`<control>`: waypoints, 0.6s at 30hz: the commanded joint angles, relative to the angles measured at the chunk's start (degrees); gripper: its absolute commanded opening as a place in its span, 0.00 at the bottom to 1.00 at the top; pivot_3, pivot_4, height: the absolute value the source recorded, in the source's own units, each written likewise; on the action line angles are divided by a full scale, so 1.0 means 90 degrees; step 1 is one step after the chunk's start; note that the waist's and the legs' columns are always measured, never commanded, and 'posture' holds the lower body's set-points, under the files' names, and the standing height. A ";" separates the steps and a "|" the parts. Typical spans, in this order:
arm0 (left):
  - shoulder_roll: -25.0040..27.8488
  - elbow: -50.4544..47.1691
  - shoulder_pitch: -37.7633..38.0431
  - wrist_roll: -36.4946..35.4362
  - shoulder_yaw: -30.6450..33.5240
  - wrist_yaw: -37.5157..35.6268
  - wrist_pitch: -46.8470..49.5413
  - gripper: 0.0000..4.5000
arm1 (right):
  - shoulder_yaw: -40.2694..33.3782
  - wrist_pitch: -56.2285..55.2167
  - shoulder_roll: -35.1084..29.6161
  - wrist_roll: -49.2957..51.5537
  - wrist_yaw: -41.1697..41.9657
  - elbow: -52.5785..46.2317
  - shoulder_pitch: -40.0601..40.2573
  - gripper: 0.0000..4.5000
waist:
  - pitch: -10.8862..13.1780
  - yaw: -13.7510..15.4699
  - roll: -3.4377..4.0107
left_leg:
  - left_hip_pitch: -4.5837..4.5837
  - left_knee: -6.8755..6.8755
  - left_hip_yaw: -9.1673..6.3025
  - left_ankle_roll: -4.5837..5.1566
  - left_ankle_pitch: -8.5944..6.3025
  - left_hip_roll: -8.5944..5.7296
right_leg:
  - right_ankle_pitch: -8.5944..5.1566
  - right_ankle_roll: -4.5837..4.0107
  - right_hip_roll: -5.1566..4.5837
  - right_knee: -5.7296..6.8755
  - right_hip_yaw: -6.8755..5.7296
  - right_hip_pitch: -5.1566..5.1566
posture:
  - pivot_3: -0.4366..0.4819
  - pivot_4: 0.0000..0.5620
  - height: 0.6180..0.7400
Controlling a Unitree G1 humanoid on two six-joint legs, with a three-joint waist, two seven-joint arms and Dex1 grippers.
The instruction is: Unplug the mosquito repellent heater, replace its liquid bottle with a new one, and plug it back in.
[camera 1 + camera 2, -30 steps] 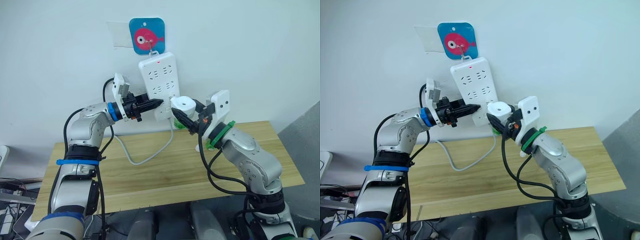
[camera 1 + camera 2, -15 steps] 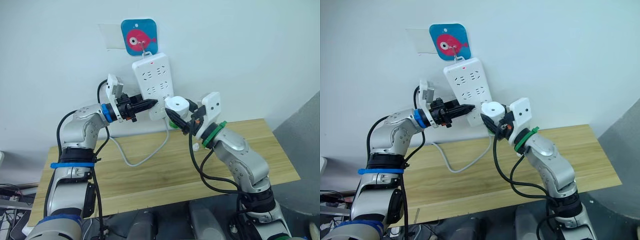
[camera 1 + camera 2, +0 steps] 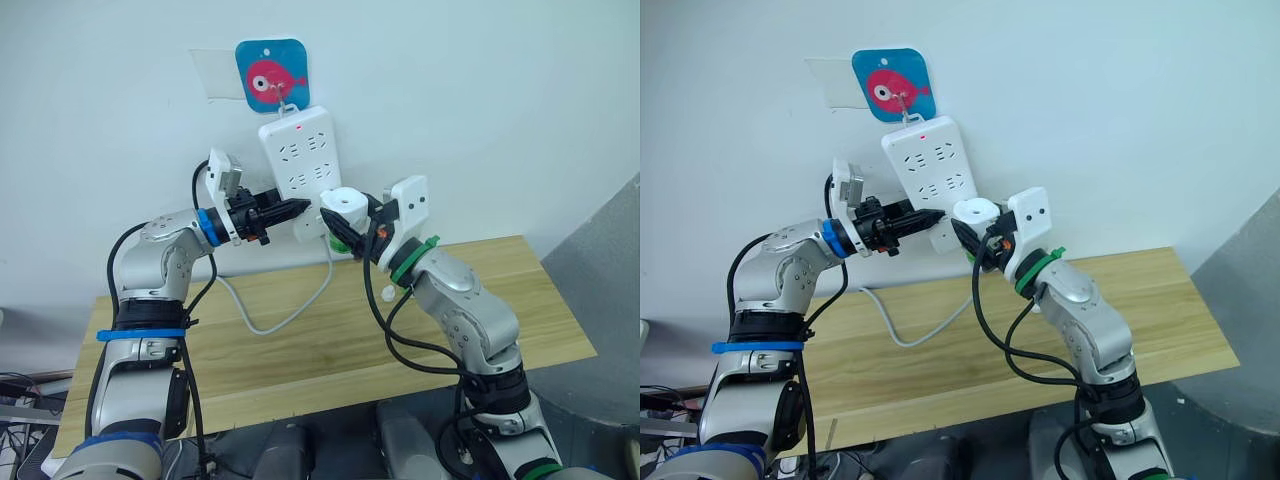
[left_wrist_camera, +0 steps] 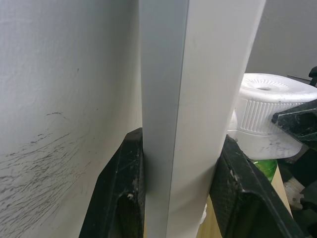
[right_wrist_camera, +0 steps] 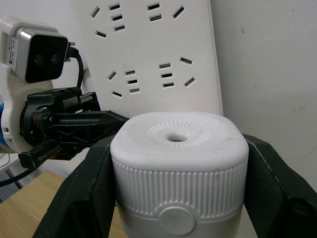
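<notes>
Gripping the heater (image 5: 179,168) between its two black fingers (image 5: 81,198), the right pincer (image 3: 347,222) holds it up in the air just in front of the lower part of the strip (image 3: 298,170). The heater's round flat top, with a small hole in the middle, faces the right wrist camera, and a fleck of green shows under its body in the head views; which bottle that is I cannot tell. Its prongs are hidden.

The left pincer (image 3: 296,208) is clamped on the strip's lower left edge, one finger (image 4: 121,191) behind, against the wall (image 3: 480,100), and the other in front on the face with the sockets. From the left wrist the heater sits just beside the strip's front face; whether they touch is unclear.

The strip hangs tilted from a hook on a blue card with a pink fish (image 3: 272,76), a red light near its top end. Its cord (image 3: 270,318) drops in a loop to the wooden bench (image 3: 300,350) below. A small white piece (image 3: 386,292) lies on the bench under the right arm.
</notes>
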 commanded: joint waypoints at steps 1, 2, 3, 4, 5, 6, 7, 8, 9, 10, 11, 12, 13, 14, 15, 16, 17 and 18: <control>-0.0194 -0.0406 -0.0028 -0.0354 -0.0158 -0.0251 0.0210 0.29 | 0.0046 -0.0175 0.0057 -0.0138 -0.0011 0.0081 -0.0264 0.66 | 0.0000 -0.0001 0.0000 | 0.0000 0.0000 0.0000 0.0000 0.0000 0.0000 | 0.0000 0.0000 0.0000 0.0000 0.0000 0.0000 | 0.28 0.30 1.00; -0.0203 -0.0421 -0.0031 -0.0379 -0.0145 -0.0244 0.0242 0.29 | 0.0138 -0.0268 0.0020 -0.0267 0.0018 0.0136 -0.0264 0.66 | 0.0000 -0.0001 0.0000 | 0.0000 0.0000 0.0000 0.0000 0.0000 0.0000 | 0.0000 0.0000 0.0000 0.0000 0.0001 0.0000 | 0.28 0.30 1.00; -0.0209 -0.0436 -0.0032 -0.0397 -0.0135 -0.0242 0.0268 0.29 | 0.0207 -0.0342 0.0003 -0.0364 0.0038 0.0185 -0.0266 0.66 | 0.0000 -0.0002 0.0000 | 0.0000 0.0000 0.0001 0.0000 0.0000 -0.0001 | 0.0000 0.0000 0.0000 0.0000 0.0001 0.0000 | 0.28 0.30 1.00; -0.0221 -0.0460 -0.0038 -0.0431 -0.0118 -0.0237 0.0314 0.29 | 0.0293 -0.0433 -0.0007 -0.0483 0.0042 0.0258 -0.0278 0.66 | -0.0003 -0.0006 0.0001 | 0.0000 0.0000 0.0001 0.0000 0.0000 -0.0001 | 0.0000 0.0000 0.0000 -0.0001 0.0001 0.0000 | 0.28 0.29 1.00; -0.0233 -0.0480 -0.0051 -0.0465 -0.0096 -0.0228 0.0365 0.29 | 0.0389 -0.0534 -0.0022 -0.0631 0.0029 0.0343 -0.0299 0.66 | -0.0006 -0.0007 0.0001 | 0.0000 0.0000 0.0001 0.0000 0.0000 -0.0001 | 0.0000 0.0000 0.0000 0.0000 0.0001 0.0000 | 0.28 0.29 1.00; -0.0240 -0.0493 -0.0060 -0.0484 -0.0083 -0.0224 0.0401 0.29 | 0.0453 -0.0617 -0.0024 -0.0740 0.0020 0.0409 -0.0315 0.66 | -0.0009 -0.0011 0.0000 | 0.0000 0.0000 0.0000 0.0000 0.0000 -0.0001 | 0.0000 0.0000 0.0000 0.0000 0.0000 0.0000 | 0.28 0.29 1.00; -0.0242 -0.0502 -0.0068 -0.0493 -0.0082 -0.0235 0.0425 0.29 | 0.0513 -0.0703 -0.0015 -0.0831 0.0013 0.0476 -0.0328 0.66 | -0.0011 -0.0016 0.0000 | 0.0000 0.0000 0.0001 -0.0001 0.0001 -0.0001 | 0.0000 0.0000 0.0001 0.0001 0.0001 0.0000 | 0.28 0.29 1.00; -0.0251 -0.0511 -0.0078 -0.0533 -0.0062 -0.0237 0.0481 0.29 | 0.0562 -0.0779 0.0009 -0.0906 0.0004 0.0535 -0.0338 0.66 | -0.0013 -0.0022 -0.0001 | 0.0000 0.0000 0.0001 -0.0002 0.0001 -0.0001 | 0.0000 0.0000 0.0001 0.0002 0.0001 0.0000 | 0.28 0.29 1.00; -0.0258 -0.0522 -0.0089 -0.0565 -0.0040 -0.0236 0.0527 0.29 | 0.0601 -0.0838 0.0038 -0.0959 0.0002 0.0584 -0.0342 0.66 | -0.0014 -0.0028 -0.0001 | 0.0000 0.0000 0.0001 -0.0004 0.0002 -0.0001 | 0.0000 0.0000 0.0001 0.0004 0.0001 0.0000 | 0.28 0.29 1.00; -0.0264 -0.0541 -0.0093 -0.0576 -0.0032 -0.0239 0.0559 0.29 | 0.0633 -0.0895 0.0058 -0.1002 0.0007 0.0628 -0.0338 0.66 | -0.0016 -0.0032 -0.0001 | 0.0001 0.0000 0.0001 -0.0005 0.0003 -0.0001 | 0.0000 0.0000 0.0000 0.0005 0.0001 0.0000 | 0.28 0.28 1.00; -0.0267 -0.0557 -0.0096 -0.0578 -0.0026 -0.0247 0.0586 0.29 | 0.0651 -0.0940 0.0073 -0.1036 0.0015 0.0662 -0.0332 0.66 | -0.0018 -0.0033 -0.0002 | 0.0001 0.0000 0.0001 -0.0007 0.0004 -0.0001 | 0.0000 0.0000 0.0000 0.0008 0.0001 -0.0001 | 0.28 0.28 1.00; -0.0270 -0.0566 -0.0097 -0.0575 -0.0021 -0.0254 0.0606 0.29 | 0.0663 -0.0987 0.0085 -0.1072 0.0028 0.0704 -0.0326 0.66 | -0.0020 -0.0034 -0.0004 | 0.0001 0.0000 0.0001 -0.0008 0.0005 -0.0001 | 0.0000 0.0000 0.0000 0.0014 0.0001 -0.0003 | 0.28 0.28 1.00; -0.0275 -0.0572 -0.0096 -0.0563 -0.0019 -0.0259 0.0611 0.29 | 0.0671 -0.1035 0.0083 -0.1110 0.0039 0.0749 -0.0321 0.66 | -0.0022 -0.0035 -0.0008 | 0.0001 0.0000 0.0002 -0.0010 0.0006 -0.0002 | 0.0000 0.0000 0.0000 0.0024 0.0004 -0.0008 | 0.28 0.28 1.00; -0.0281 -0.0575 -0.0096 -0.0556 -0.0012 -0.0260 0.0617 0.29 | 0.0672 -0.1068 0.0083 -0.1140 0.0047 0.0783 -0.0318 0.66 | -0.0023 -0.0034 -0.0009 | 0.0001 0.0000 0.0006 -0.0013 0.0008 -0.0003 | 0.0000 0.0000 0.0000 0.0037 0.0009 -0.0019 | 0.28 0.28 1.00; -0.0287 -0.0577 -0.0098 -0.0553 0.0000 -0.0257 0.0629 0.29 | 0.0671 -0.1094 0.0079 -0.1169 0.0049 0.0810 -0.0317 0.66 | -0.0024 -0.0035 -0.0010 | 0.0001 0.0001 0.0007 -0.0017 0.0010 -0.0003 | 0.0000 0.0000 0.0000 0.0045 0.0011 -0.0025 | 0.28 0.28 1.00; -0.0292 -0.0577 -0.0103 -0.0546 0.0008 -0.0253 0.0635 0.29 | 0.0669 -0.1110 0.0073 -0.1197 0.0053 0.0828 -0.0318 0.66 | -0.0024 -0.0035 -0.0010 | 0.0001 0.0001 0.0006 -0.0022 0.0013 -0.0002 | 0.0000 0.0000 0.0000 0.0054 0.0011 -0.0031 | 0.28 0.29 1.00; -0.0297 -0.0580 -0.0106 -0.0544 0.0016 -0.0249 0.0643 0.29 | 0.0675 -0.1118 0.0067 -0.1226 0.0055 0.0845 -0.0316 0.66 | -0.0024 -0.0034 -0.0010 | 0.0001 0.0000 0.0006 -0.0024 0.0014 -0.0002 | 0.0000 0.0000 0.0000 0.0061 0.0011 -0.0035 | 0.28 0.29 1.00; -0.0307 -0.0582 -0.0109 -0.0550 0.0028 -0.0243 0.0655 0.29 | 0.0684 -0.1126 0.0068 -0.1258 0.0058 0.0865 -0.0313 0.66 | -0.0024 -0.0035 -0.0010 | 0.0000 0.0000 0.0006 -0.0025 0.0015 -0.0002 | 0.0000 0.0000 0.0000 0.0067 0.0011 -0.0038 | 0.28 0.29 1.00</control>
